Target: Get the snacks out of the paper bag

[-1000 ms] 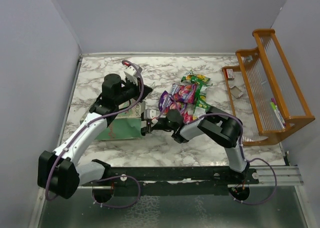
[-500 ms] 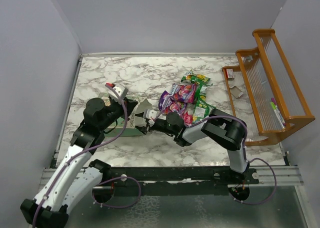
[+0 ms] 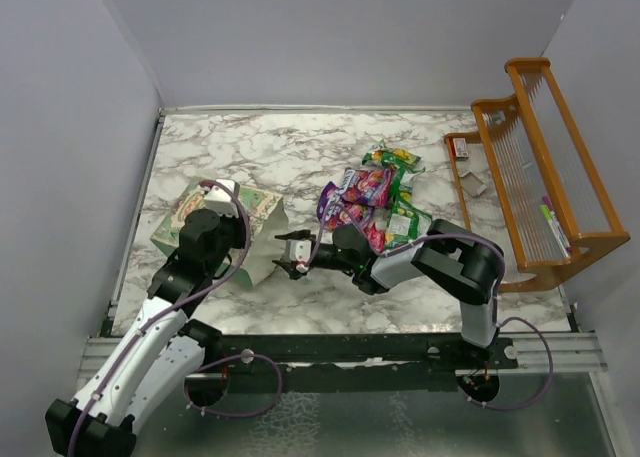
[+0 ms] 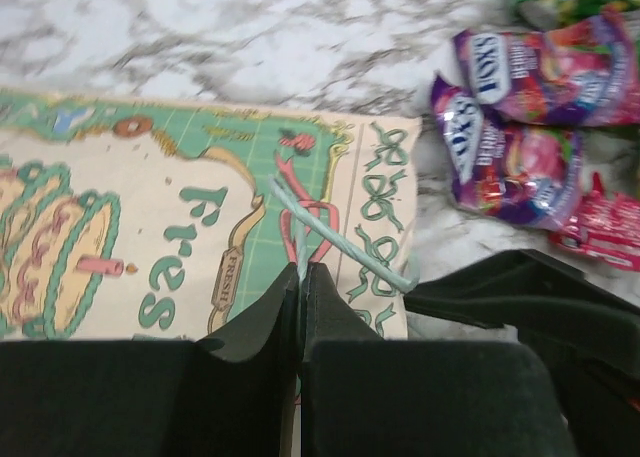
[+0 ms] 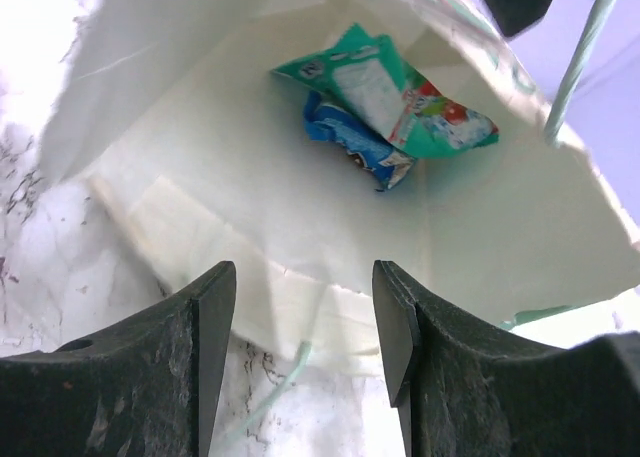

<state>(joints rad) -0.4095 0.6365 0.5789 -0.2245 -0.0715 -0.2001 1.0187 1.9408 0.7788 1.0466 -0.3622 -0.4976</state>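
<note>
As paper bag (image 4: 150,237) lies mouth-rightward | left claw (image 4: 301,277) pinches handle (image 4: 345,235) | right claw (image 5: 303,277) parted

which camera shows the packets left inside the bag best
Right wrist: it looks straight into the bag, where a green packet and a blue packet lie at the far end. Top external shows only the bag's outside; left wrist shows only its printed side. Neither shows those packets.
</note>
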